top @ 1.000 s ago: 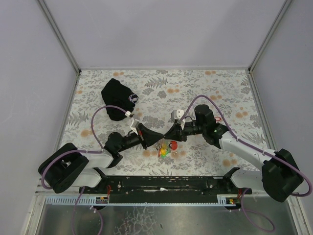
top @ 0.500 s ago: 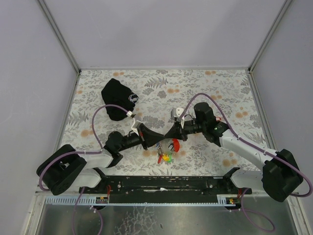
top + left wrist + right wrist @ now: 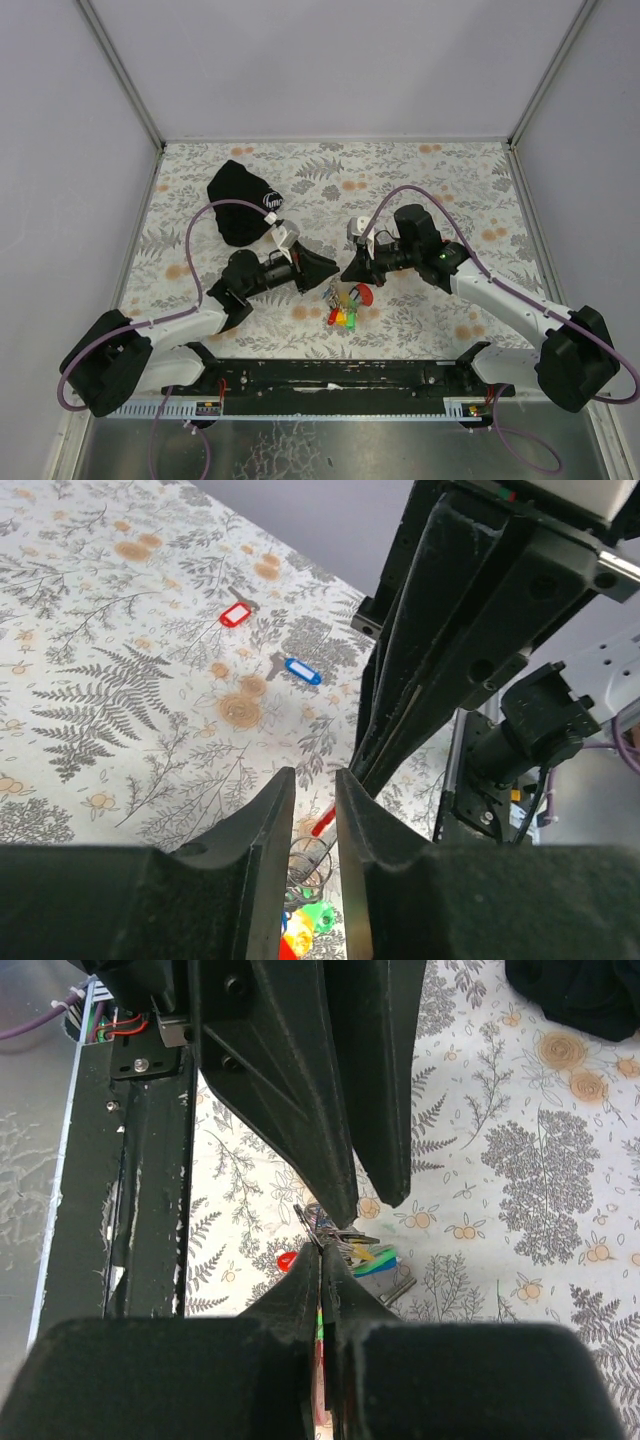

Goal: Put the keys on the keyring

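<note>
The keyring is a thin wire ring pinched at the tip of my right gripper, which is shut on it. A bunch of keys with red, yellow and green tags hangs from the ring just above the table. My left gripper sits a little to the left of the ring, narrowly open and holding nothing. Through its gap I see the ring and the coloured tags. Two loose keys lie on the table, one with a red tag and one with a blue tag.
A black cloth pouch with a white logo lies at the back left of the flowered tabletop. The black mounting rail runs along the near edge. Grey walls close in three sides.
My left gripper has opened a little but hardly moved. The right gripper went from slightly open to shut on the ring.
</note>
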You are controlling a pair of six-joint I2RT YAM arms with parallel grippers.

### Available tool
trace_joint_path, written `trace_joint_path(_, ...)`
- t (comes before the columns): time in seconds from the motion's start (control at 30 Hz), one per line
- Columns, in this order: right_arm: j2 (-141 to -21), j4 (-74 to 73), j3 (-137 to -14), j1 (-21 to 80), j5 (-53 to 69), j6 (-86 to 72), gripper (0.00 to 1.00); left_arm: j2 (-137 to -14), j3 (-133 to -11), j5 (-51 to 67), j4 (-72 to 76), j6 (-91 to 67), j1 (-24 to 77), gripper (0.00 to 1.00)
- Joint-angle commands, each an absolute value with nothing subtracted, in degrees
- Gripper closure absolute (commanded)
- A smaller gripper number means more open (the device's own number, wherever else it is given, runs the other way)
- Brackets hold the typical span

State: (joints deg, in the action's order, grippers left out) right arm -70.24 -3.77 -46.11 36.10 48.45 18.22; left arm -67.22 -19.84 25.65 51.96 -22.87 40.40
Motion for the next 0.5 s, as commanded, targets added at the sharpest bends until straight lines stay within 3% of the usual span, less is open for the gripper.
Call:
trace_joint_path(0.0,-69.6,-5.3,-50.1,36.4,47.3,19.0,1.0,-66.4,-24.2,27.1,40.1,-18.0,40.2,0.76)
trace_joint_path(0.47,-70.8,-9.3,-52.4,36.6,45.3,19.7,1.0,-62.9,-29.3,26.7,25.2,-20.5,40.3,0.69)
